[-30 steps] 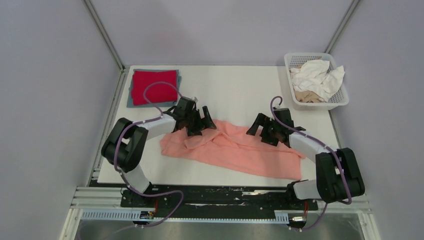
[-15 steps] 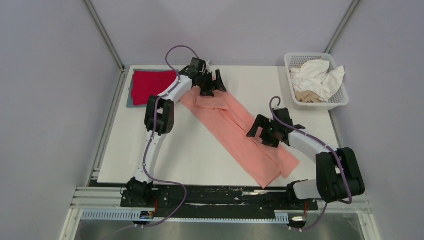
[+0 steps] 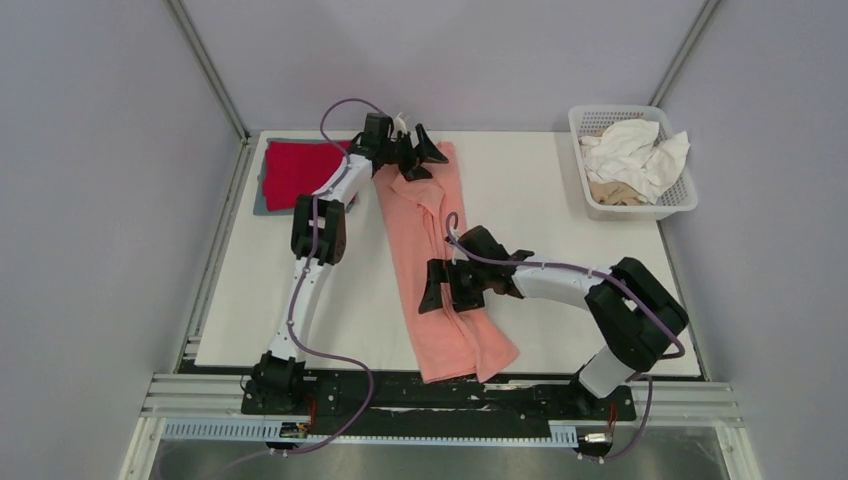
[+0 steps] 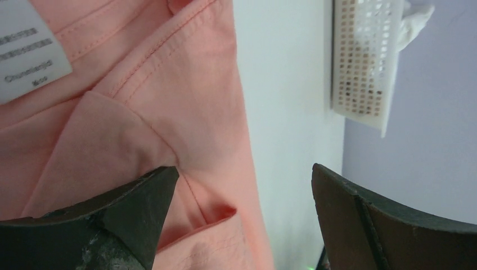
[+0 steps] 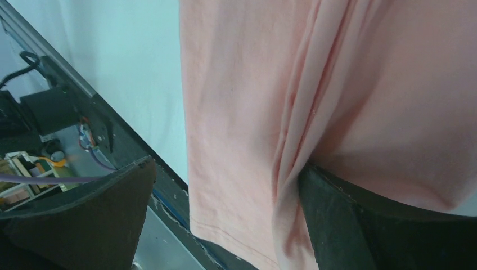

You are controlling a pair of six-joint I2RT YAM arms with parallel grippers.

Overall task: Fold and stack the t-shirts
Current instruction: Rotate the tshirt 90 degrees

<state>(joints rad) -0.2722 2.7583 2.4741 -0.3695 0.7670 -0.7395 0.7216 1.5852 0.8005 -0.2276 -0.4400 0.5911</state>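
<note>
Left tool [image 3: 415, 150]: jaws wide apart, clamped on nothing, at upper centre of the overhead frame, over the top end of the salmon-pink t-shirt [image 3: 412, 240]. In the left wrist view, one finger [image 4: 112, 219] low over pink cloth near a folded sleeve, the other clear of the shirt's edge; white label [image 4: 28, 50] at upper left of that frame.

Right tool [image 3: 448, 290]: likewise spread wide, gripping nothing, at lower centre of the overhead frame, across the shirt's lower half. In the right wrist view, long folds of pink cloth bunched against one finger [image 5: 365, 225]; whether pressed or merely touching, cannot tell.

Salmon-pink t-shirt: stretched in a long narrow strip down the middle of the worktop [image 3: 540, 190], top end by the upper edge, hem at the lower edge.

Red t-shirt [image 3: 295, 170]: folded flat at upper left, on top of a grey-blue t-shirt [image 3: 259, 205].

White cloth [image 3: 635, 145] and beige cloth [image 3: 610, 192]: crumpled in the lattice basket [image 3: 682, 200] at upper right.
</note>
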